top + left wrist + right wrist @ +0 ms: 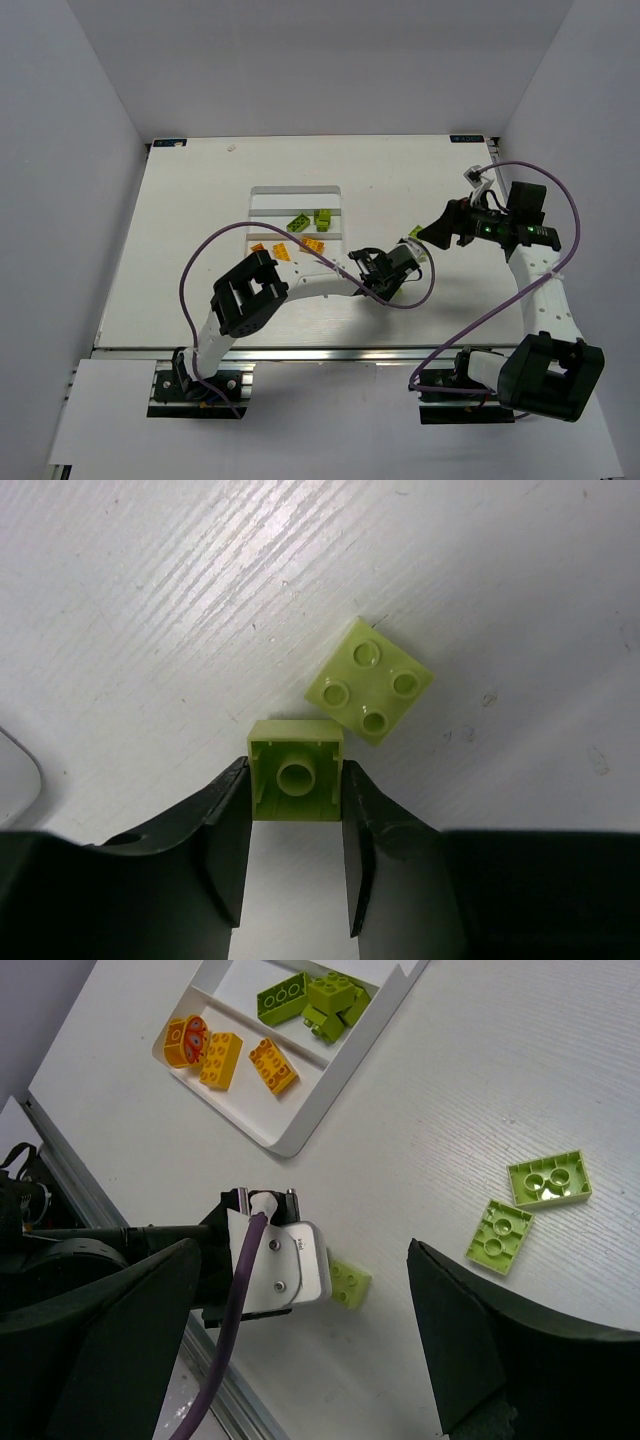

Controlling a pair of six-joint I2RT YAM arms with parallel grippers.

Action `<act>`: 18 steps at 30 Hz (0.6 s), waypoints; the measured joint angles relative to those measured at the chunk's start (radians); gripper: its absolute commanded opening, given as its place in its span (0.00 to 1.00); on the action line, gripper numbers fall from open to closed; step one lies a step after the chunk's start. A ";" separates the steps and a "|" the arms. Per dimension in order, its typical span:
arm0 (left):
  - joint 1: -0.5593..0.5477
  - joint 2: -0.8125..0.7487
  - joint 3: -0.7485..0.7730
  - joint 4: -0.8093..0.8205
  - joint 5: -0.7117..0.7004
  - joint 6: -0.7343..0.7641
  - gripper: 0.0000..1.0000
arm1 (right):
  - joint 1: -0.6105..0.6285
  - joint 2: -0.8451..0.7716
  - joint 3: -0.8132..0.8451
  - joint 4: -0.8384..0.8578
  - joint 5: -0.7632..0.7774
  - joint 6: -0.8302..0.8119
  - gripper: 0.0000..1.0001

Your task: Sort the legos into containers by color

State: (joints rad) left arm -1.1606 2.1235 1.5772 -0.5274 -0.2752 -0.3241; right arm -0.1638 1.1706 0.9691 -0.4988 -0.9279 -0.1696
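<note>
The left pincer (295, 768), closed shallowly on an upturned lime brick (296, 777) at four o'clock from the tray (270, 200), may lose it or drag the lime plate (370, 680) just beside it at one o'clock.

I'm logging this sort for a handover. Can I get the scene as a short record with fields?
left gripper: jaws against both sides of a lime brick lying upside down on the table
right gripper: open, empty
tray: orange bricks in one compartment, green bricks in the next
loose: studs-up lime brick beside the gripped one; two far lime bricks lying apart
</note>
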 measured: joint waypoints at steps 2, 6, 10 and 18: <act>0.000 0.000 0.005 0.000 -0.001 0.002 0.19 | -0.005 0.000 -0.003 -0.002 -0.008 -0.003 0.89; 0.000 -0.004 0.006 -0.014 -0.009 0.002 0.07 | -0.012 -0.002 -0.003 -0.002 -0.018 -0.013 0.83; 0.016 -0.063 -0.015 -0.027 -0.022 0.009 0.03 | -0.013 -0.022 -0.019 0.003 -0.003 -0.022 0.72; 0.190 -0.337 -0.057 -0.027 -0.096 0.029 0.00 | -0.012 -0.044 -0.042 0.010 0.032 -0.039 0.18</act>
State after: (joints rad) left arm -0.9707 1.7863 1.5204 -0.5549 -0.3710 -0.2947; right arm -0.1761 1.1263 0.9268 -0.4885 -0.8955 -0.2085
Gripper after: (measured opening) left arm 0.459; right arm 0.230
